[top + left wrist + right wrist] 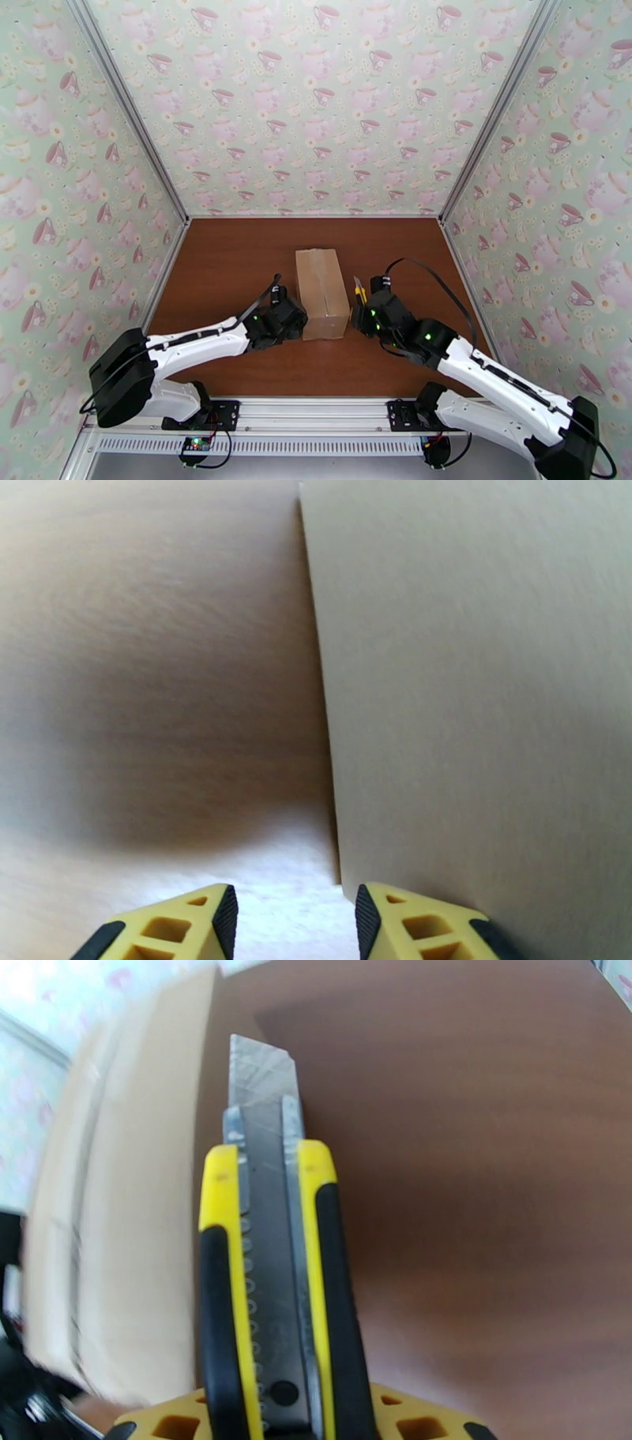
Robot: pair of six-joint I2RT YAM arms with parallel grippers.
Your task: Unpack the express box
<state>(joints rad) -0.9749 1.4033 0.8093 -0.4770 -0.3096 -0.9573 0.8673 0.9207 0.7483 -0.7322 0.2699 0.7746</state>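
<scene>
Box: express box (312, 276) is lying mid-surface (229, 260), long axis running near to far, flaps closed, btwn the two arms.
Seam: tape strip (324, 294) is running lengthwise along the top. It's looking uncut, so the job is prob. sitting at the opening step.
Left side: left end effector (294, 322) is sitting at the box's near-left corner. Its fingers (174, 926) are standing partly apart w/ nothing clamped btwn them, and a vertical box edge is showing just ahead of the gap.
Why left: prob. bracing the carton so it isn't sliding under the cut. Can't tell whether the pads are actually touching cardboard.
Right side: right end effector (367, 317) is gripping a utility knife (272, 1276) by its yellow-black handle, blade (261, 1078) extended & pointing far.
Knife spot: blade is hovering over bare surface just right of the box's right side, apart from the cardboard.
Why right: blade out & lying parallel w/ the box length is suiting a slit along the tape. It's needing a lift up & over to the top seam first.
Risk: a deep cut could be nicking the contents, and a light carton could be shifting if the brace is loose.
</scene>
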